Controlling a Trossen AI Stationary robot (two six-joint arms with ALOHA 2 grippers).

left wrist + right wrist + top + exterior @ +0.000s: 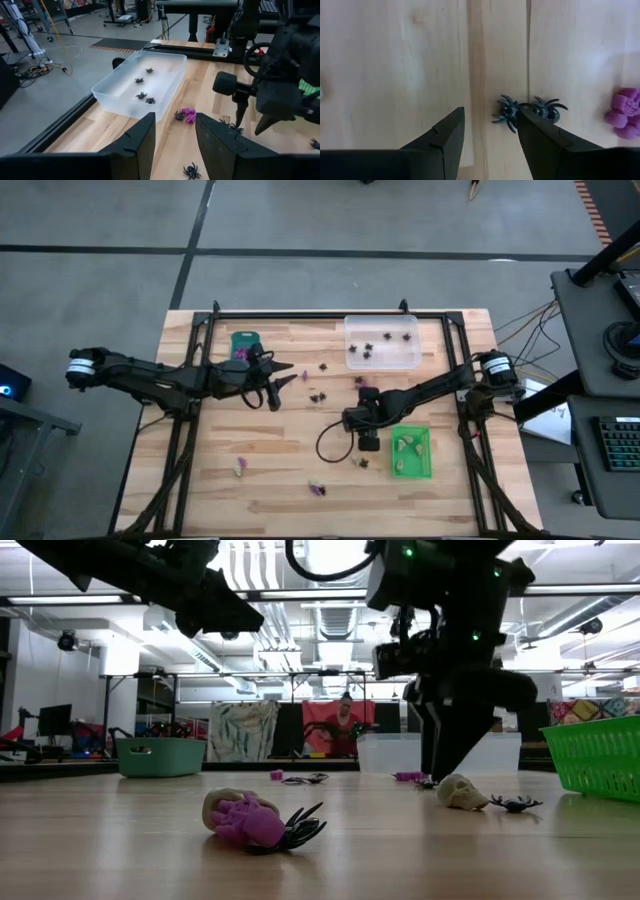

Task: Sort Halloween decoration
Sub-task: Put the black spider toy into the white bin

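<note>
- Right tool (368, 442) hung low over the middle of the wooden worktop (280, 470), pointing straight down, just beside the bright green tray (412, 453) at that tray's 9 o'clock.
- Its fingers (445, 142) stood apart with bare wood between them; nothing held. A black spider (506, 112) lay against the inner edge of one finger, a second black spider (547, 108) partly behind that same finger.
- A purple trinket (622, 114) lay near that pair, well clear of the fingers.
- Left tool (283, 385) hovered above the worktop at roughly 10 o'clock from centre, fingers (141, 137) parted and empty, aimed toward the clear tray (140, 85).
- Clear tray sat at 1 o'clock on the worktop with five black spiders (142, 95) inside.
- Teal tray (245, 343) at 11 o'clock, close to the left arm; purple pieces lay inside.
- Green tray at 4 o'clock held pale cream pieces (407, 446).
- Loose on the worktop: a purple piece with a black spider (186, 115) between the two tools; a cream skull (461, 792) and another spider (516, 804) near the right tool.
- Toward 6 and 7 o'clock, a purple and cream cluster (243, 819) with a black spider touching it, and another small pair (240, 467).
</note>
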